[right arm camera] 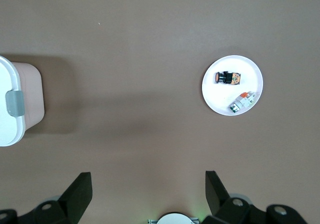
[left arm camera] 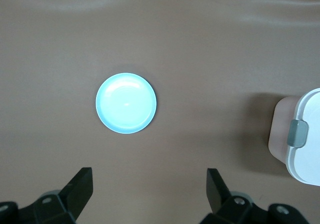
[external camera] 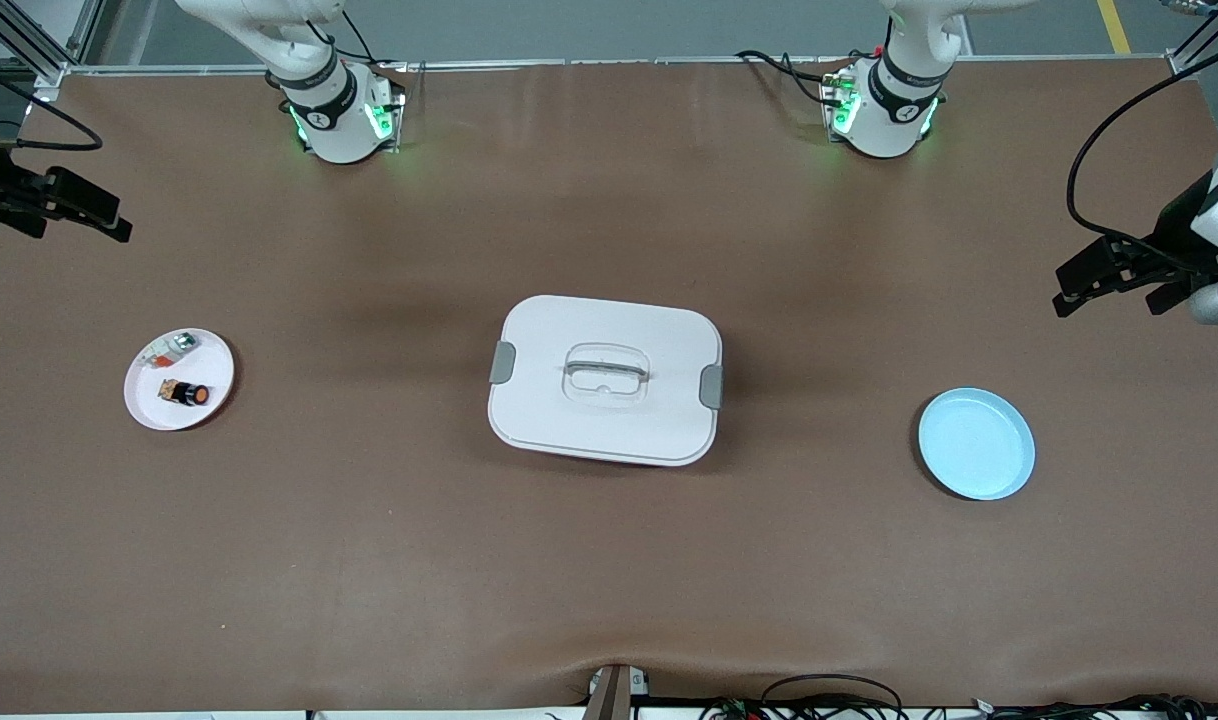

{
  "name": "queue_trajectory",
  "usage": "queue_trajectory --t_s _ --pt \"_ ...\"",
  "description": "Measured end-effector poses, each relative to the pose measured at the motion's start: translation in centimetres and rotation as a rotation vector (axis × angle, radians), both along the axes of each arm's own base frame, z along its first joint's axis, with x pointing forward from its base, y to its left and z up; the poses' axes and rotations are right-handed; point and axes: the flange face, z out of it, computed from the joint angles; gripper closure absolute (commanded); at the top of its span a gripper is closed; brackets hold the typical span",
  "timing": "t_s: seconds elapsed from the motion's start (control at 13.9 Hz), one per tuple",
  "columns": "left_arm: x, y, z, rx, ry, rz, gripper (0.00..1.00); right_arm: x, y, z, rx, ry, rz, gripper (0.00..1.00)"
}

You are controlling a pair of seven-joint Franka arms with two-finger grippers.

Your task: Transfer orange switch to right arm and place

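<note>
**Nothing lifted yet — the whole handover is ahead of me**

The brown worktop carries a white lidded box at its middle. A blue plate lies bare toward my left arm's end; a white plate sits toward my right arm's end. On that white plate lies the orange switch, beside a silvery-white part. My left gripper hangs over the worktop's edge at its own end, fingers spread wide and empty. My right gripper hangs over the edge at its end, likewise spread and empty. I judge that picking, passing and placing are all still to do.
</note>
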Motion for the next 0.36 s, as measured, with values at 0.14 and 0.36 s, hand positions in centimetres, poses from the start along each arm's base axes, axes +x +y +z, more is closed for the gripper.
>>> queue_trajectory --t_s 0.14,0.36 --pt "0.0 0.0 0.0 0.0 0.0 0.0 0.0 0.0 -0.01 -0.01 0.0 0.0 -0.001 0.0" --pt "0.0 0.0 0.0 0.0 0.0 0.0 0.0 0.1 -0.09 0.01 0.0 -0.008 -0.003 0.0"
